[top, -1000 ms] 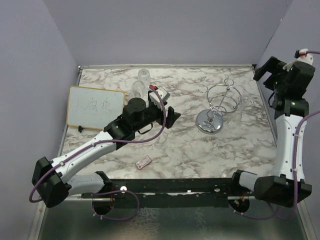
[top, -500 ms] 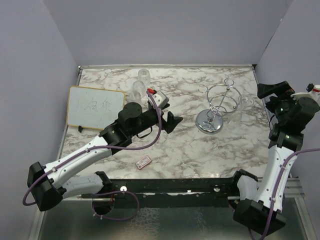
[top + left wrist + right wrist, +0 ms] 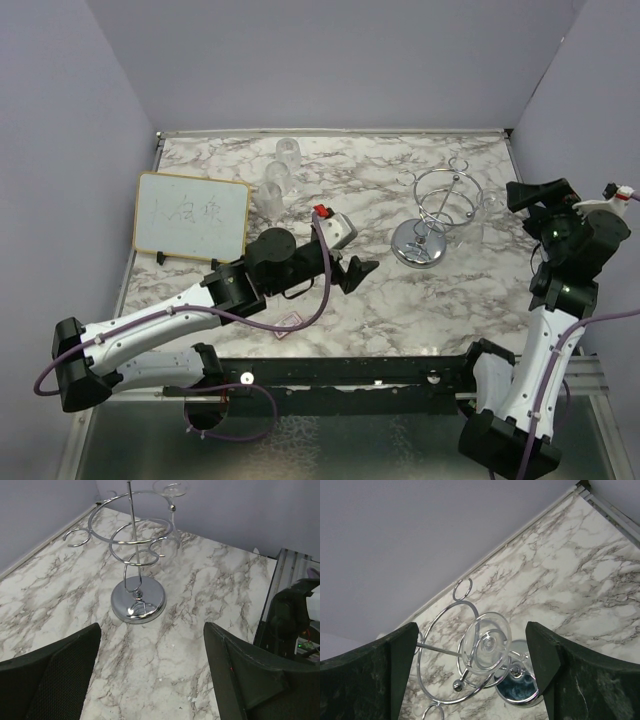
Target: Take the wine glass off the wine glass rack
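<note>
A shiny chrome wire wine glass rack is seen ahead of the parted, empty jaws of the left gripper; a clear inverted wine glass is hung ahead of the likewise parted, empty right gripper.

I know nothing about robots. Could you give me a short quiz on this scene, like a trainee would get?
1. True or false: the wine glass hangs upside down on the wine glass rack.
2. What do the left arm's fingers hold? A. a glass B. a pen C. nothing
3. Fill in: the whiteboard lies on the ___ arm's side of the table.
Key: 1 true; 2 C; 3 left.
</note>
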Tool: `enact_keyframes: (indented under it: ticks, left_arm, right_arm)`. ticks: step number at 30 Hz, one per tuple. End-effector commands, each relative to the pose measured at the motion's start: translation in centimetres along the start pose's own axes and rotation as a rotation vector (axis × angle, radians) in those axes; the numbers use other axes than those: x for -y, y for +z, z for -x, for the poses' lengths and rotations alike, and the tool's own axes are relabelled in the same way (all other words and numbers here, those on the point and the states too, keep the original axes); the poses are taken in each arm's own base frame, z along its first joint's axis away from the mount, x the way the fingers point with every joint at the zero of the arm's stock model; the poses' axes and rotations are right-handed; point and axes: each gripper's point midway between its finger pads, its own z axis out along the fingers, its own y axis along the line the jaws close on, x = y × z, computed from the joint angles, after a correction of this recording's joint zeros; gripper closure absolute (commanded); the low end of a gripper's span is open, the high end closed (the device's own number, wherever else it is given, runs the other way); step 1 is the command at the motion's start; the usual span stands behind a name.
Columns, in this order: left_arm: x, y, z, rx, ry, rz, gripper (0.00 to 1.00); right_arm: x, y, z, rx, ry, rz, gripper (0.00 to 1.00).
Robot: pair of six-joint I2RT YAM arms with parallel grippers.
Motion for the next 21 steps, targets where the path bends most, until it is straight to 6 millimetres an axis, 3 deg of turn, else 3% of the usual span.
enact_keyframes:
  ticks: [1,7,15,21]
  left_arm:
    - [-0.5,-0.7,1.1,0.020,0.048,0.055,0.14]
    - [-1.9,-0.8,0.8,0.007,0.044,0.135,0.11]
    - [-2.6,-0.7,0.7,0.011,0.033,0.141,0.11]
    - [-2.8,-0.5,0.3,0.002,0.031,0.137,0.11]
  right_arm:
    - [1.4,0.3,-2.2,-0.056,0.058,-0.017,0.13]
    - [2.6,1.8,-4.2,-0.163,0.096,-0.028,0.18]
    - [2.4,1.5,-4.3,-0.166,0.086,-0.022,0.27]
    - [1.7,1.0,-4.9,-0.194,0.113,0.005,0.40]
